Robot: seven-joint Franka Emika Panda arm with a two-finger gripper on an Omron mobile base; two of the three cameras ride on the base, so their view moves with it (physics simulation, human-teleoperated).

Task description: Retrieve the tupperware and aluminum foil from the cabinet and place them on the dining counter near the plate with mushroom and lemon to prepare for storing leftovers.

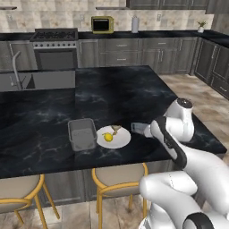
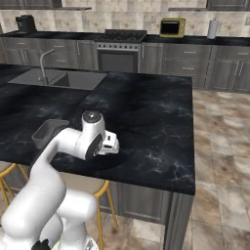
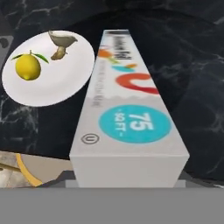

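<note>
Aluminum foil box [image 3: 129, 113] lies along the gripper [image 1: 139, 129] – grip on it cannot be told – just right of the plate [image 1: 119, 139]; tupperware [image 1: 82, 133] sits against the plate's left edge – on the dining counter [image 1: 44, 120]

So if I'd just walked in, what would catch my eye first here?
Probably the long aluminum foil box at the end of the white arm, hanging over the black counter. Beside it sits a white plate with a lemon and a mushroom, next to a grey tupperware.
</note>
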